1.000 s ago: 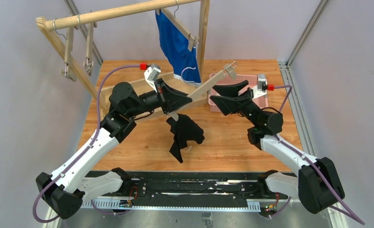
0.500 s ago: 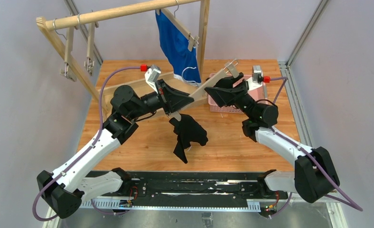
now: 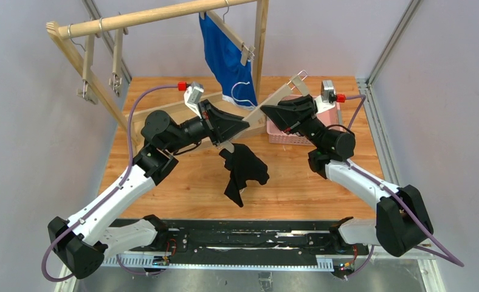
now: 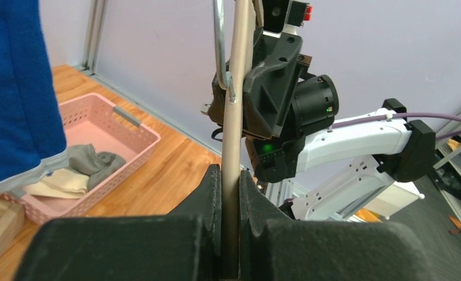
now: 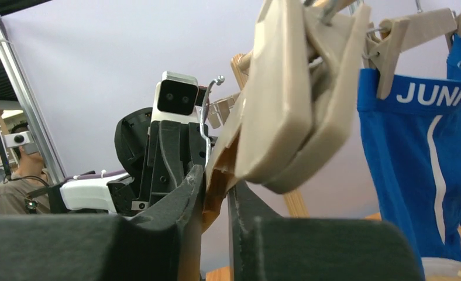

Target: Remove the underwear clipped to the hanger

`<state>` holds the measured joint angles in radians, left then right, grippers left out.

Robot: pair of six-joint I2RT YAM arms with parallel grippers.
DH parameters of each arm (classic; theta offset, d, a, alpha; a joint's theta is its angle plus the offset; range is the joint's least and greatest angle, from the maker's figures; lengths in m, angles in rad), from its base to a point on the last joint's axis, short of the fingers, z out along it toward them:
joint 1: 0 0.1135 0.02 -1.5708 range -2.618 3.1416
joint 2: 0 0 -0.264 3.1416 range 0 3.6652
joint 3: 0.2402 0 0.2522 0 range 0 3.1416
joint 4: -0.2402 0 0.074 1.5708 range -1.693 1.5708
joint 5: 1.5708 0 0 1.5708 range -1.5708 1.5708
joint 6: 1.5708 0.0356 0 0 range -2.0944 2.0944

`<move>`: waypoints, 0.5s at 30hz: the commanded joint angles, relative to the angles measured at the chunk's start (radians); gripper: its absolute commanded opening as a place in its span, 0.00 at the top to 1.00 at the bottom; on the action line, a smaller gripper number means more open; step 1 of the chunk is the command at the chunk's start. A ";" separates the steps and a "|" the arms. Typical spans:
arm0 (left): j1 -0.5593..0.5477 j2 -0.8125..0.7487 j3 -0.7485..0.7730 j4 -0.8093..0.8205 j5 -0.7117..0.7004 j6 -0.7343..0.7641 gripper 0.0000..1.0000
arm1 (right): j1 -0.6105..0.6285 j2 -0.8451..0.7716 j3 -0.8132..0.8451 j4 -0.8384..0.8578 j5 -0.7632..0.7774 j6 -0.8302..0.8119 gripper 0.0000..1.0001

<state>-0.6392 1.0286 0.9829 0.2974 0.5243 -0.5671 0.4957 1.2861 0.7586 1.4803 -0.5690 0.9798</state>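
Left pincer [image 4: 230,175] is clamping the hanger [image 3: 289,88] mid-bar, right pincer [image 5: 215,181] gripping its upper end, black briefs [image 3: 243,170] dangling below.

Bright, even light with soft shadows; left pincer [image 4: 229,178] dark and slightly blurred.

This looks like a robot lab. A wooden table [image 3: 182,182] stands between plain grey walls [image 3: 30,140], with metal posts [image 3: 395,39] at its far corners. Two robot arms [image 3: 118,188] are bolted at its near edge, and a person [image 5: 9,193] sits farther off.
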 commanded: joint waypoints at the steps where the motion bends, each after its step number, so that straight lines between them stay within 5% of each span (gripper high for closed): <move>1: -0.020 -0.001 -0.008 0.069 -0.005 -0.010 1.00 | 0.017 0.016 0.054 0.048 -0.011 -0.006 0.98; 7: -0.020 0.001 -0.020 0.071 -0.020 -0.008 0.98 | 0.018 0.017 0.067 0.056 -0.029 0.019 0.99; 15: -0.020 -0.038 -0.057 0.071 -0.029 0.021 0.57 | 0.018 -0.033 0.041 0.053 -0.028 0.006 0.99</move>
<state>-0.6441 1.0271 0.9428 0.3546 0.4995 -0.5632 0.4976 1.2900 0.7925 1.4902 -0.6025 1.0286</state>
